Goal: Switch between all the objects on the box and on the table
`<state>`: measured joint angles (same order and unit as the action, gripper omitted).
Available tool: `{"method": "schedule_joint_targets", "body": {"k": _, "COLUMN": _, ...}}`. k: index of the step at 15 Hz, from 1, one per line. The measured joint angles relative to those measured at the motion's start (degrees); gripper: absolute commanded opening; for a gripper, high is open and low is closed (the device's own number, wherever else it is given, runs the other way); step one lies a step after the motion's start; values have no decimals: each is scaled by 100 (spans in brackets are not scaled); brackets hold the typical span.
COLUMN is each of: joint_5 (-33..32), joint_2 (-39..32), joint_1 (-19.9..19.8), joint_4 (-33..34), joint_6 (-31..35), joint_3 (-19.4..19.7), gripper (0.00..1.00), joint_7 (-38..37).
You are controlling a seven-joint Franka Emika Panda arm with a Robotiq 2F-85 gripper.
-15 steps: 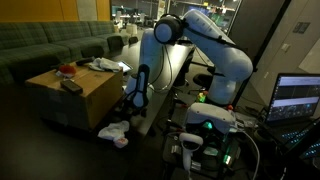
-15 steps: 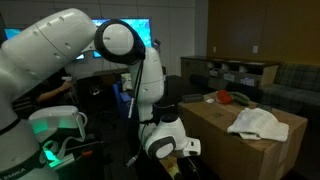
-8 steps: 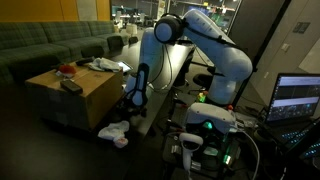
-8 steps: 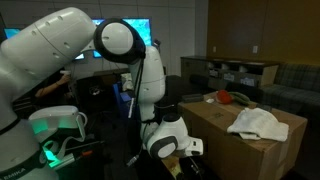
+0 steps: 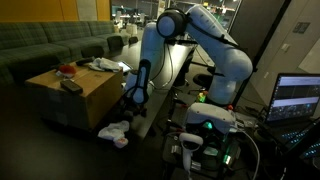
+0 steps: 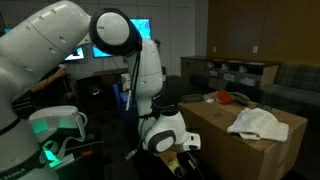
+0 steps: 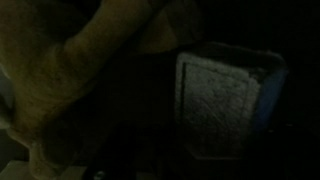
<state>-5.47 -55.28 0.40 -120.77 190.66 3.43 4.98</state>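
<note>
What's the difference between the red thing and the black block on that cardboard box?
The red thing is rounded; the black block is flat and rectangular. The red thing sits nearer the sofa, the black block nearer the front edge of the box. Both rest on the box top.

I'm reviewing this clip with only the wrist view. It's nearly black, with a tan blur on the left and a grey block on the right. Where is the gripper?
Observer: In both exterior views the gripper hangs low beside the box, below its top.
Operator: What sits on the box?
Observer: A white cloth, a red thing and a black block.
Operator: Anything on the floor?
Observer: A second cloth, crumpled by the box's corner.
</note>
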Motion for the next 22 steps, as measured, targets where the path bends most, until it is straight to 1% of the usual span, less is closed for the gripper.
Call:
{"method": "schedule_joint_targets", "body": {"k": 4, "joint_5": -56, "joint_2": 450, "joint_1": 3, "joint_4": -468, "joint_6": -63, "joint_3": -67, "gripper": 11, "joint_7": 72}}
{"method": "schedule_joint_targets", "body": {"k": 8, "joint_5": -85, "joint_2": 1107, "joint_1": -18, "joint_4": -991, "joint_6": -78, "joint_3": -115, "gripper": 11, "joint_7": 105}}
{"method": "schedule_joint_targets", "body": {"k": 11, "joint_5": -101, "joint_2": 1744, "joint_1": -233, "joint_4": -1347, "joint_6": -148, "joint_3": -333, "gripper": 11, "joint_7": 105}}
{"method": "schedule_joint_targets", "body": {"k": 14, "joint_5": -114, "joint_2": 2401, "joint_1": -737, "joint_4": -1593, "joint_6": -373, "joint_3": -857, "gripper": 10, "joint_7": 106}}
{"method": "schedule_joint_targets", "body": {"k": 17, "joint_5": -113, "joint_2": 2916, "joint_1": -1269, "joint_4": -1674, "joint_6": -661, "joint_3": -1431, "gripper": 10, "joint_7": 106}}
{"method": "schedule_joint_targets", "body": {"k": 22, "joint_5": -91, "joint_2": 3525, "joint_1": -2303, "joint_4": -1643, "joint_6": -1077, "joint_3": -2553, "gripper": 10, "joint_7": 118}}
